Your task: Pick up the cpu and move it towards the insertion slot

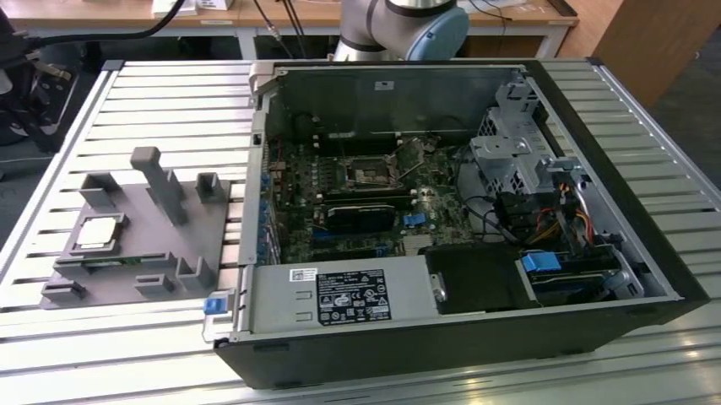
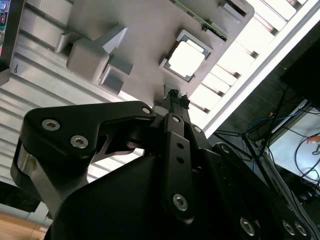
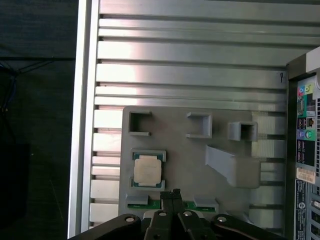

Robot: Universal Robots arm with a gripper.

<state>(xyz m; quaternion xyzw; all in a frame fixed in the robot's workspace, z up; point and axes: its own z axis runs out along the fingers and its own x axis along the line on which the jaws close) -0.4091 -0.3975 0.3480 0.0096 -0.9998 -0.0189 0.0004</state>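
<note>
One cpu (image 1: 100, 232) is counted, seated flat in a square pocket of the one grey fixture (image 1: 152, 246) on the slatted table, well apart from the one insertion slot (image 1: 370, 175) inside the open computer case (image 1: 451, 348). In both wrist views the single gripper (image 3: 171, 192) hangs above the fixture near the cpu without touching it. Its fingers (image 2: 173, 131) are pressed together on nothing.

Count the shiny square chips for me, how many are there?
1. The cpu lies in a square recess of the grey fixture, at the exterior view's left, beside the computer case. More could be hidden inside the case.
</note>
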